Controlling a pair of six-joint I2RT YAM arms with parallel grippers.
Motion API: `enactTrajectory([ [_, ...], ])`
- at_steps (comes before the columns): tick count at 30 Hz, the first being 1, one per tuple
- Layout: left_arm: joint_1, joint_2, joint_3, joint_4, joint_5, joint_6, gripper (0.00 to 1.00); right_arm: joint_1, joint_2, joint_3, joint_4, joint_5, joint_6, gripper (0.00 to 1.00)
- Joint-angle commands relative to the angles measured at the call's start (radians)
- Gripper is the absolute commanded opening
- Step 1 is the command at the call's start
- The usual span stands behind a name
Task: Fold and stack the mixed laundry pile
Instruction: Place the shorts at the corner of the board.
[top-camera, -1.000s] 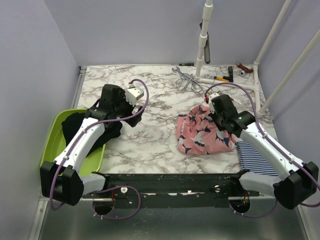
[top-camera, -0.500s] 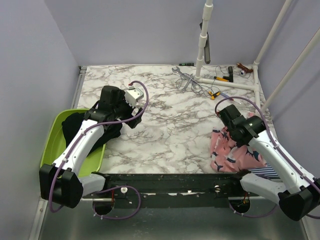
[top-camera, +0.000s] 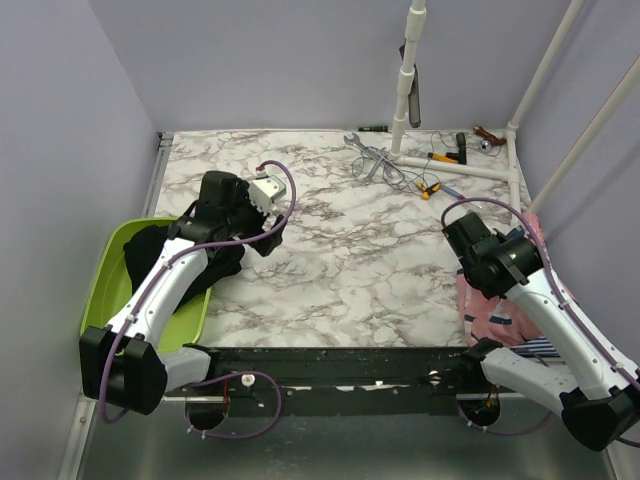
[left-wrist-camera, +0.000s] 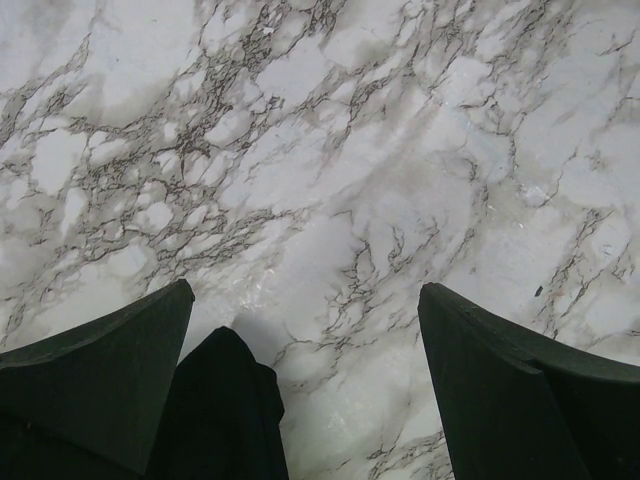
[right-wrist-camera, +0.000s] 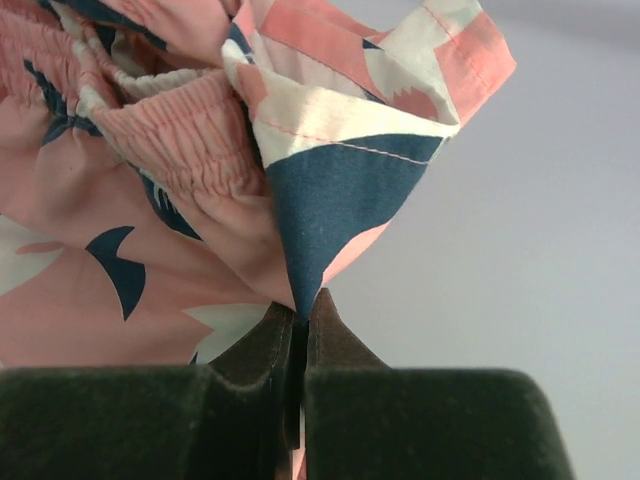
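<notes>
Bunched pink shark-print garment (right-wrist-camera: 120, 250) pinched in closed right end effector (right-wrist-camera: 300, 305); left end effector (left-wrist-camera: 305, 300) wide, empty, above marble table (left-wrist-camera: 350, 120); lilac walls (top-camera: 280, 60).

A marble-patterned table (top-camera: 340, 250) fills the middle; a lime green basin (top-camera: 98, 295) sits at its left edge; silver wrenches (top-camera: 365, 152) and orange-handled tools (top-camera: 430, 188) lie along the far side, beside a white pipe frame (top-camera: 405, 90); lilac walls (top-camera: 250, 60) all round.

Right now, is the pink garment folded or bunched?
Bunched, not folded: the pink garment looks gathered and crumpled, one corner pinched in the shut right gripper.
</notes>
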Motion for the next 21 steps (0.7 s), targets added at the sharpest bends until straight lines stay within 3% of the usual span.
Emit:
enactTrajectory([
  [1, 0.006, 0.001, -0.002, 0.013, 0.043, 0.004, 0.99, -0.01, -0.028, -0.066, -0.026, 0.082, -0.041, 0.01],
  [8, 0.008, 0.0, -0.003, 0.008, 0.049, -0.003, 0.98, -0.064, -0.121, -0.249, 0.353, 0.083, -0.404, 0.01],
  [11, 0.008, -0.005, -0.008, 0.01, 0.047, -0.003, 0.98, -0.185, -0.112, -0.284, 0.453, 0.047, -0.52, 0.01],
  [14, 0.008, -0.005, -0.006, 0.01, 0.047, -0.003, 0.99, -0.328, -0.119, -0.362, 0.669, -0.001, -0.717, 0.01],
  [17, 0.008, -0.006, -0.009, 0.011, 0.044, -0.001, 0.98, -0.338, -0.117, -0.4, 0.76, -0.022, -0.774, 0.01],
  [21, 0.007, -0.002, -0.009, 0.011, 0.044, 0.0, 0.99, -0.35, -0.108, -0.417, 0.762, -0.046, -0.782, 0.01],
])
